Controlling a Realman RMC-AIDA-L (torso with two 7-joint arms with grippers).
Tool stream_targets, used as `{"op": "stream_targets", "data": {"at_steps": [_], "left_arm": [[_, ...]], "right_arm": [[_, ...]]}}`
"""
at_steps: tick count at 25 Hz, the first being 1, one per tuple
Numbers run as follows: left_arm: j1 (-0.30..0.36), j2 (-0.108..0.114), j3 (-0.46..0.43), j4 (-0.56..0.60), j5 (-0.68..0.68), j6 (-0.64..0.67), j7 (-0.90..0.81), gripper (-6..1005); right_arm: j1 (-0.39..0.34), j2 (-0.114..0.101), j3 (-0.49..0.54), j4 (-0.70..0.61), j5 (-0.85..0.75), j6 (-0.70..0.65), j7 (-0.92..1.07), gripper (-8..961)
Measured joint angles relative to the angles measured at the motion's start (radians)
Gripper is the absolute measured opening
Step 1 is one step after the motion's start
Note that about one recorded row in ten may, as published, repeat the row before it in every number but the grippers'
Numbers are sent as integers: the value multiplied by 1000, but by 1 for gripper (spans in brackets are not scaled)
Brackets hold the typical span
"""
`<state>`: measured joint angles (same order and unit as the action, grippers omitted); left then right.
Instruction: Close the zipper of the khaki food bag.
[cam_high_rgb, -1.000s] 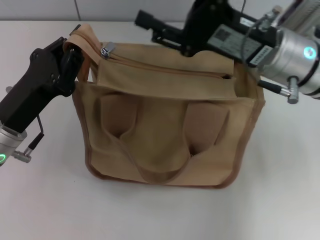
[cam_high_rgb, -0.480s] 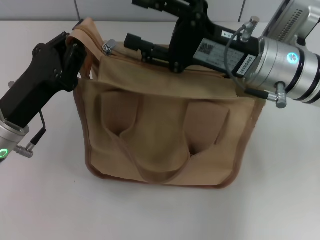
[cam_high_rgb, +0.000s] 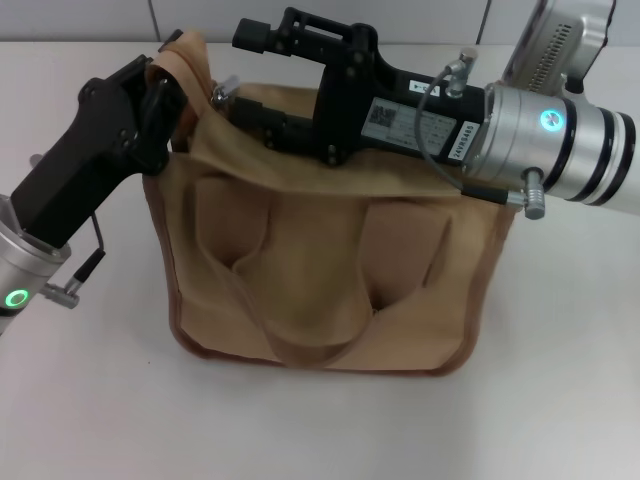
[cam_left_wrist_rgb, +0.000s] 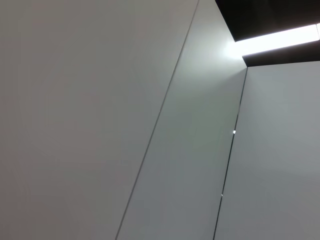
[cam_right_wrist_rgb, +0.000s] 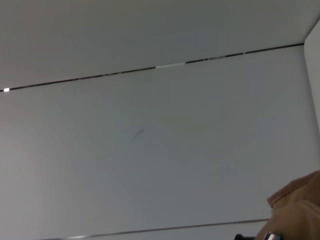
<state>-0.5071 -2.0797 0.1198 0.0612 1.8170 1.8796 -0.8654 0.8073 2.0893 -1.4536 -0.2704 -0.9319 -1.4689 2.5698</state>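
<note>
The khaki food bag (cam_high_rgb: 320, 270) stands upright on the white table, its front handle hanging down its face. My left gripper (cam_high_rgb: 160, 95) is at the bag's far left top corner, shut on the end of the zipper strip and holding it up. My right gripper (cam_high_rgb: 240, 72) reaches from the right across the bag's top, its two fingers apart. The zipper's silver pull tab (cam_high_rgb: 222, 92) shows at the left end, just off the lower fingertip (cam_high_rgb: 245, 108). The arm covers the zipper line itself. In the right wrist view, tan fabric (cam_right_wrist_rgb: 300, 205) and a silver glint (cam_right_wrist_rgb: 270, 236) show in one corner.
The white table (cam_high_rgb: 90, 400) spreads around the bag, with a grey wall behind it. The left wrist view shows only wall panels (cam_left_wrist_rgb: 150, 120). My right arm's silver body (cam_high_rgb: 560, 140) hangs over the bag's right top corner.
My right gripper has come down over the bag's top, and a little left towards the pull tab end. The left gripper has shifted slightly up and right with the end of the zipper strip.
</note>
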Motion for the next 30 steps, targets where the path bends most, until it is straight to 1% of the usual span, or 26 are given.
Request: {"op": "stream_targets", "data": {"at_steps": [7,19,30], "left_arm": [[-9,0,4,-12,1,-1,8,23],[-10,0,26,-37,3,-1,9,22],[-4,0,22,-37,-2,10,9,23]], "right_arm": [[9,1,-1,-9,0,37,-3,719],[14,2,-4,-16,-2,49,-45,719],[6,2,1,-17,1,51,-58,719]]}}
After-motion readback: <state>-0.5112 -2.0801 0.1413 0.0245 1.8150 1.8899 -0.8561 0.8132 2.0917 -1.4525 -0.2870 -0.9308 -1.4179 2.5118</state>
